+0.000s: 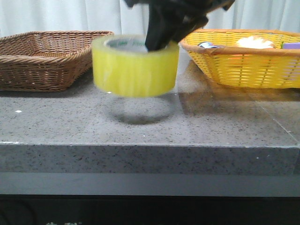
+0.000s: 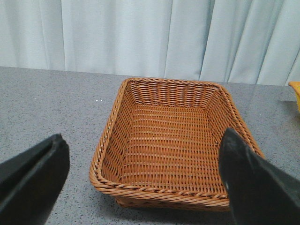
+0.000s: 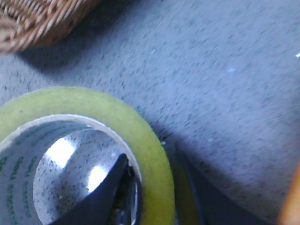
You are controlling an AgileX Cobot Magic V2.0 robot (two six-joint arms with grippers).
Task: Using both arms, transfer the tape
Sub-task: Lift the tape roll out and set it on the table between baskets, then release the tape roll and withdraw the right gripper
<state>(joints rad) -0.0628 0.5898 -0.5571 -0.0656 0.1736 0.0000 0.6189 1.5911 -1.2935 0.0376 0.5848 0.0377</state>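
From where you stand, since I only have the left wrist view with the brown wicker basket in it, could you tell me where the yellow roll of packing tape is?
Observer: The translucent yellow roll of packing tape hangs above the grey speckled stone table, between the brown wicker basket and the yellow woven basket; its shadow lies below it.
Operator: Thank you. Is the right arm holding it?
Observer: Yes, the black right gripper pinches the roll's wall, one finger inside the white core, one outside.
Operator: And is my left gripper visible from the front?
Observer: No, it is out of the front view; your own view shows the left gripper open, facing the brown basket.
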